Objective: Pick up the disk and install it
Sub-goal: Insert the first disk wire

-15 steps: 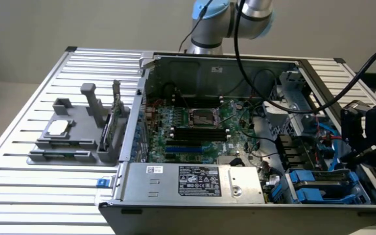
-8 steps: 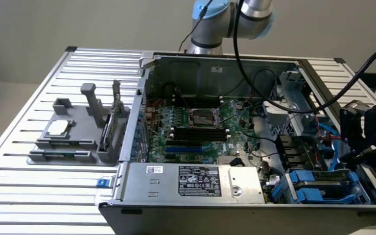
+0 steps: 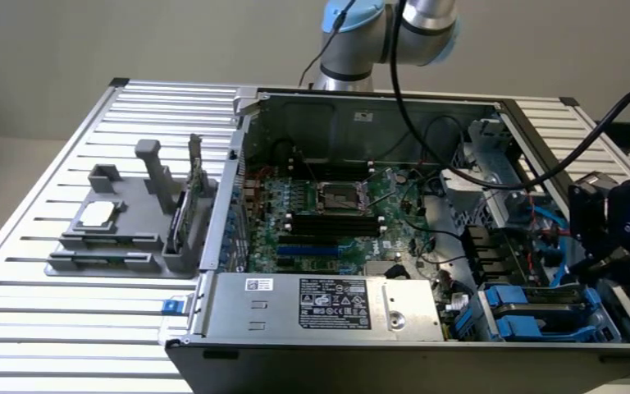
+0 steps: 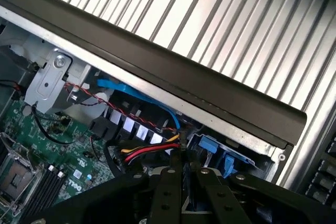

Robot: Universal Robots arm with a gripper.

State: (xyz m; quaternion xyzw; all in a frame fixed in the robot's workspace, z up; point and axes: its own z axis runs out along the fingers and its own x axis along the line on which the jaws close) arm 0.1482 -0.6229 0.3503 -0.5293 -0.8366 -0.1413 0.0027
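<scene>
Faintly, Dell lettering marks the motherboard point(image 4: 55, 148) near the black memory slots.

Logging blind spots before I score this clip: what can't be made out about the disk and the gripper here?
- Disk: exterior view, not separable from the blue carriers; too small.
- Gripper: wrist view, its own dark body hides anything beneath it.
- Arm's end: cut off by the exterior view's right edge.

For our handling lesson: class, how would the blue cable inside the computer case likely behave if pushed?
The blue cable curves loosely, so it would probably flex aside rather than resist. It looks thin and flat, so likely light for its length.
</scene>
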